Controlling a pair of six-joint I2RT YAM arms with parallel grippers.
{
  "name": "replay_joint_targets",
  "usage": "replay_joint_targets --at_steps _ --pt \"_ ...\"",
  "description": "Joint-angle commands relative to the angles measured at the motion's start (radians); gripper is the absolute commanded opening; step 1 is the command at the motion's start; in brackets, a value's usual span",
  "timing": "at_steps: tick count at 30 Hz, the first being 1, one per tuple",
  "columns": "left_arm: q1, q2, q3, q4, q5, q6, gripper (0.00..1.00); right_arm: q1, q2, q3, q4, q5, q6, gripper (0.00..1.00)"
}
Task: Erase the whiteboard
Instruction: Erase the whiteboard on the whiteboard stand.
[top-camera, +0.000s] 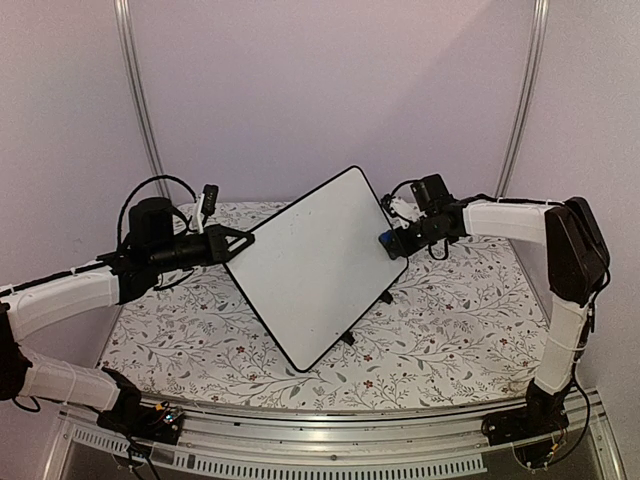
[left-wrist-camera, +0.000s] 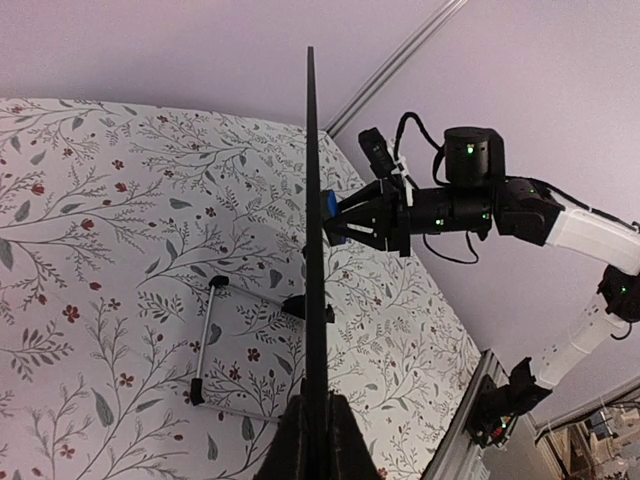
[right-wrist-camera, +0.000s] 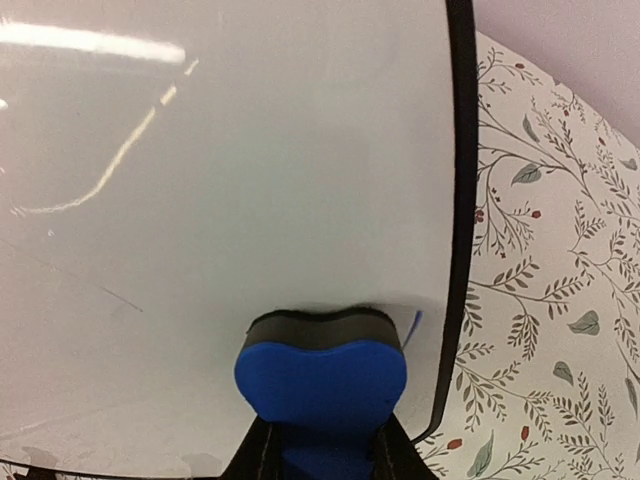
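Observation:
The whiteboard (top-camera: 318, 262) is tilted up on one corner above the floral table, its white face towards the top camera. My left gripper (top-camera: 232, 247) is shut on its left corner; in the left wrist view (left-wrist-camera: 316, 440) the board (left-wrist-camera: 314, 250) shows edge-on as a thin black line. My right gripper (top-camera: 398, 240) is shut on the blue eraser (top-camera: 385, 240) and presses its black felt against the board near the right edge. In the right wrist view the eraser (right-wrist-camera: 320, 375) touches the board (right-wrist-camera: 250, 150). A short blue mark (right-wrist-camera: 415, 325) and a faint thin line (right-wrist-camera: 90, 280) remain on it.
The board's wire stand (left-wrist-camera: 205, 345) with black feet stands behind it on the floral tablecloth (top-camera: 450, 320). A metal rail (top-camera: 330, 440) runs along the near edge. Pale walls with two metal posts (top-camera: 140, 100) close the back.

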Motion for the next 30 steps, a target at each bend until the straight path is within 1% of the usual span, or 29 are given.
replay_joint_targets --at_steps 1,4,8,14,17,22,30 --pt "-0.034 -0.003 0.027 0.036 0.129 0.052 0.0 -0.006 0.028 0.052 0.026 0.015 -0.026 0.0" --pt "-0.033 -0.004 0.028 0.036 0.13 0.053 0.0 -0.008 0.031 0.024 0.026 0.011 -0.023 0.0" --pt "-0.033 -0.004 0.028 0.035 0.13 0.053 0.0 -0.009 0.031 -0.055 0.032 0.01 -0.009 0.0" --pt "-0.034 -0.001 0.026 0.041 0.136 0.049 0.0 -0.035 -0.01 -0.197 0.098 0.008 0.023 0.0" --pt "-0.034 -0.002 0.025 0.042 0.136 0.046 0.0 -0.042 -0.019 -0.219 0.11 0.001 0.034 0.0" --pt "-0.035 0.0 0.025 0.043 0.137 0.047 0.0 -0.042 -0.016 -0.181 0.113 -0.012 0.037 0.0" --pt "-0.035 0.002 0.026 0.04 0.133 0.049 0.0 -0.042 0.025 -0.026 0.073 -0.034 0.017 0.0"
